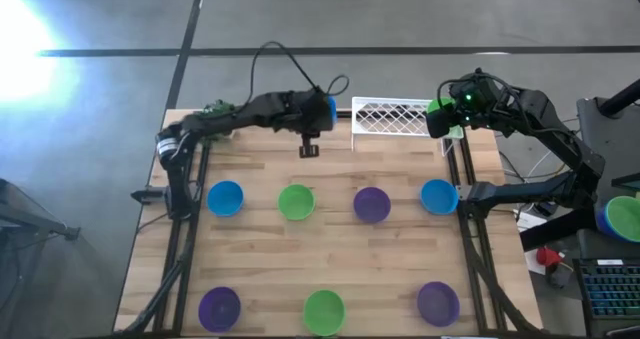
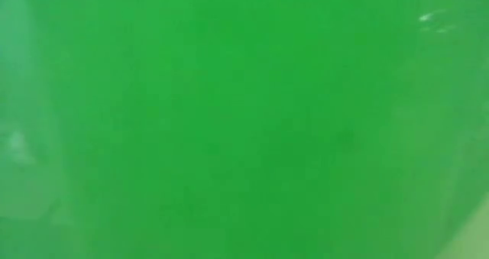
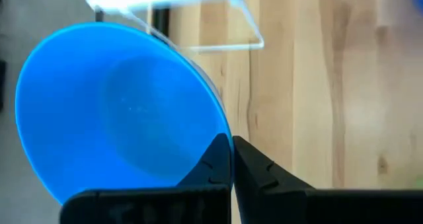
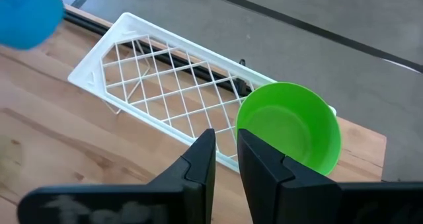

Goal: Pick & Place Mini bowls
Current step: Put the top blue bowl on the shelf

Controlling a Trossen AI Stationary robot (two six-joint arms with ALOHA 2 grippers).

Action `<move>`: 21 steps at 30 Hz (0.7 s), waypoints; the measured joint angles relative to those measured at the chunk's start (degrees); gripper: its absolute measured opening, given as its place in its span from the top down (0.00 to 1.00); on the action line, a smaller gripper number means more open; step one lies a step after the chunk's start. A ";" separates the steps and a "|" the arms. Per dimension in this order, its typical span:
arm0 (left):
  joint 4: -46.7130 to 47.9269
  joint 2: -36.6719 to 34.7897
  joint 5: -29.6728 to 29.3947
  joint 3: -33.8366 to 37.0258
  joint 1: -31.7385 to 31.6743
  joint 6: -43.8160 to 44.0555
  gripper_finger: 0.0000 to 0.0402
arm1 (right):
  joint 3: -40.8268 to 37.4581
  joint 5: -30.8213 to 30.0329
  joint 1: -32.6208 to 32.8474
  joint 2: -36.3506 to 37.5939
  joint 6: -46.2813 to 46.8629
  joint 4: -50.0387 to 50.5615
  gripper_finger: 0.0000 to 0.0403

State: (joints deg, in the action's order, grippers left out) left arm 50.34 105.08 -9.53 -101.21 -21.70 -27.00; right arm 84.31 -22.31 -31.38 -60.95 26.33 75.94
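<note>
My left gripper reaches over the table's far edge beside the near-left end of the white wire rack and is shut on a sky-blue mini bowl. My right gripper hovers at the rack's right end, shut above a green mini bowl. Several more bowls rest on their bases on the wooden table: a row of blue, green, purple and blue, and a nearer row of purple, green and purple. My left gripper pinches the blue bowl's rim, one finger inside the bowl and one outside. The bowl is lifted clear of the table and tipped on its side, its opening facing the wrist camera. My right gripper holds nothing, its fingers clear of the green bowl's rim. The bowl rests upright on the rack's end.
A leafy green toy plant lies at the table's far left corner under the left arm. A flat green surface fills the whole low view. Off the table's right edge stand a stack of bowls and other equipment.
</note>
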 joint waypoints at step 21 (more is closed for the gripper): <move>-2.70 6.76 -0.42 -17.15 4.82 -4.09 1.00 | 0.00 1.81 0.26 0.00 -6.07 -3.57 0.86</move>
State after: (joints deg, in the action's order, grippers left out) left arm 47.63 111.84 -9.96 -118.37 -16.88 -31.09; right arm 84.31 -20.50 -31.11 -60.95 20.26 72.37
